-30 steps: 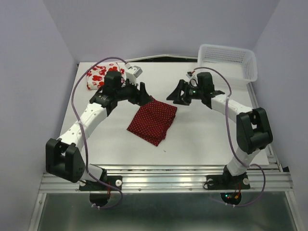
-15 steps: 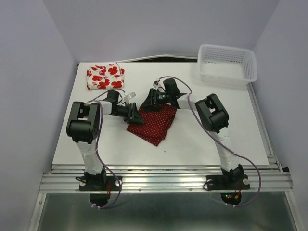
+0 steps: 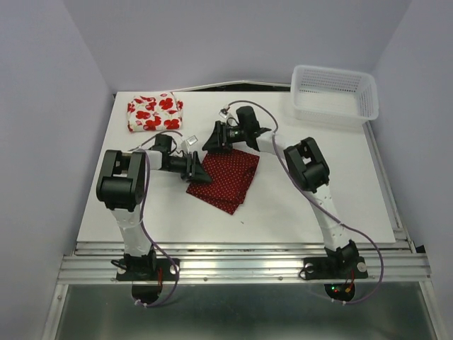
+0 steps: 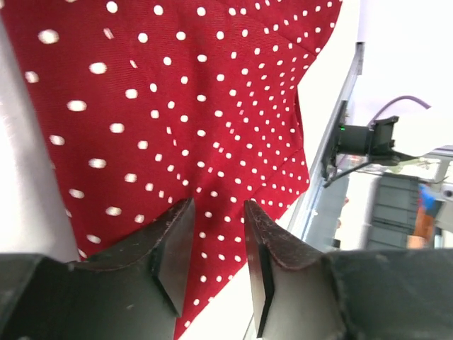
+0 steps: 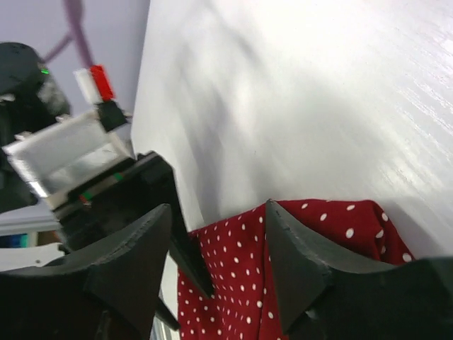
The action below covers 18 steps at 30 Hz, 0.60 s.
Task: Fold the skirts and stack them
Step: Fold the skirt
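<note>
The dark red skirt with tiny white dots (image 3: 226,177) lies folded flat in the middle of the table. The white skirt with red flowers (image 3: 154,113) lies folded at the back left. My left gripper (image 3: 203,171) lies low at the red skirt's left edge. In the left wrist view its jaws (image 4: 218,237) stand a little apart over the dotted cloth (image 4: 177,106), holding nothing. My right gripper (image 3: 215,139) is at the skirt's far corner. In the right wrist view it (image 5: 216,244) is part open above the red cloth (image 5: 241,283).
A white lattice basket (image 3: 333,92) stands at the back right corner. The left gripper's black finger (image 5: 173,234) shows close in front of the right gripper. Both arms stretch low across the table's middle.
Both arms have dropped from raised poses down to the red skirt's far-left corner. In the last half second the right gripper drew back a little from the cloth. The skirt has not moved.
</note>
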Each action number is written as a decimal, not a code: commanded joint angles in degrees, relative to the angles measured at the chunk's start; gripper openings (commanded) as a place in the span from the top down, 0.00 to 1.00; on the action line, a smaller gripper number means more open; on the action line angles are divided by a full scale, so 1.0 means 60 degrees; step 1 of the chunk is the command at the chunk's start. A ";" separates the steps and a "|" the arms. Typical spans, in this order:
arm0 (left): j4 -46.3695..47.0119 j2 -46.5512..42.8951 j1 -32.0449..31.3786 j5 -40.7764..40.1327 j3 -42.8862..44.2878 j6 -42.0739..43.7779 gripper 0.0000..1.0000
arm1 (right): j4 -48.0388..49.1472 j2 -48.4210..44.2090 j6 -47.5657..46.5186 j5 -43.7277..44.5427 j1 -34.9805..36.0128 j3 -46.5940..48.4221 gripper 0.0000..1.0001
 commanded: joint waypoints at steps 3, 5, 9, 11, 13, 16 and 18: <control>0.0027 -0.2976 -0.0012 -0.1297 0.0165 -0.0122 0.45 | -0.3498 -0.2793 -0.3081 0.1106 -0.0056 0.0812 0.37; 0.0466 -0.3694 0.0076 -0.2347 0.0208 -0.0562 0.38 | -0.4341 -0.3456 -0.3742 0.2244 -0.0056 0.0216 0.40; 0.0338 -0.4460 0.0106 -0.3860 0.0968 -0.0169 0.29 | -0.5750 -0.4703 -0.3904 0.3568 -0.0056 -0.1572 0.43; -0.0043 -0.3951 0.0062 -0.4562 0.1829 0.0385 0.28 | -0.5489 -0.5522 -0.3554 0.4108 -0.0056 -0.3351 0.45; -0.0802 -0.3422 0.0004 -0.5018 0.2462 0.0710 0.29 | -0.5195 -0.6180 -0.3349 0.4956 -0.0056 -0.4311 0.46; -0.1609 -0.2352 -0.0026 -0.5240 0.3590 0.1326 0.29 | -0.5136 -0.6680 -0.3129 0.5677 -0.0056 -0.5526 0.51; -0.1672 -0.1957 -0.0026 -0.5298 0.3973 0.1415 0.30 | -0.4960 -0.7164 -0.2894 0.6045 -0.0056 -0.6274 0.60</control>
